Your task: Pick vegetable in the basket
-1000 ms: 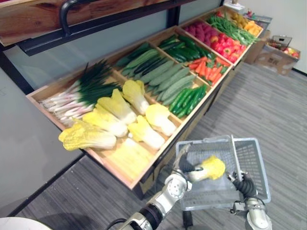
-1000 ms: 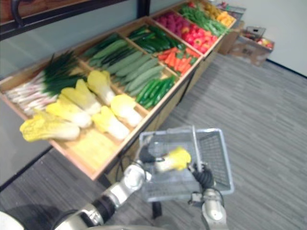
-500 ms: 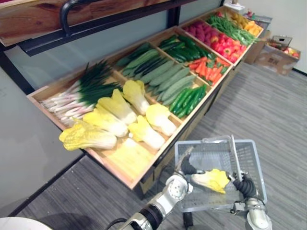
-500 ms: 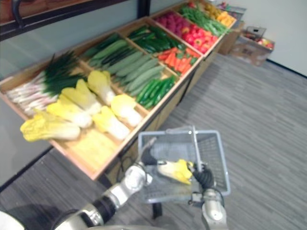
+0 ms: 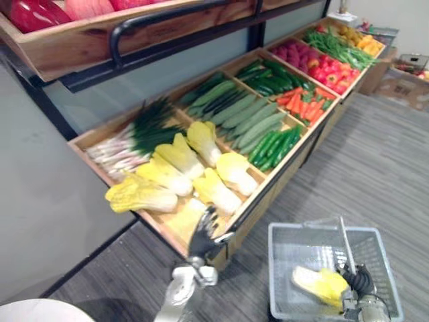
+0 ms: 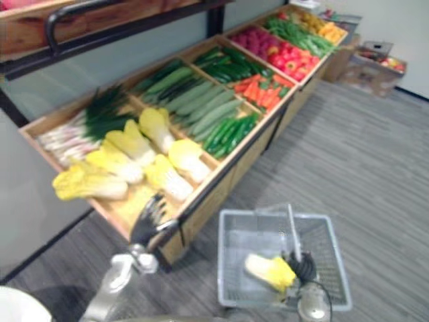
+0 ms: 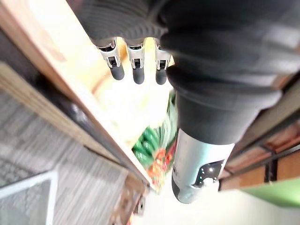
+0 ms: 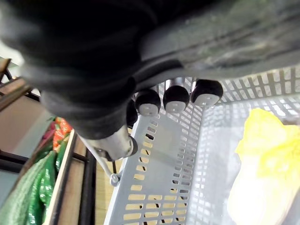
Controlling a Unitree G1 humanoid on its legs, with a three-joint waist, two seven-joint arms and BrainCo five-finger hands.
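Cabbage (image 5: pixel 320 285): lies inside basket (image 5: pixel 295 231). Right hand (image 5: pixel 359 279): clenches its handle (image 5: pixel 344 243) for carrying. Left hand (image 5: pixel 201 233): released, apart from basket, free for another vegetable.

Matt grey perforated plastic basket (image 5: pixel 301 241) with a thin metal handle (image 5: pixel 345 241), holding a smooth, waxy-looking yellow napa cabbage (image 5: pixel 320 285). Produce stand (image 5: pixel 175 225) of pale unvarnished wood with a black metal rail (image 5: pixel 174 11). Ribbed grey carpet floor (image 5: pixel 375 168). The left hand (image 7: pixel 134 61) has a dark ribbed rubbery cover and silver metal fingers.
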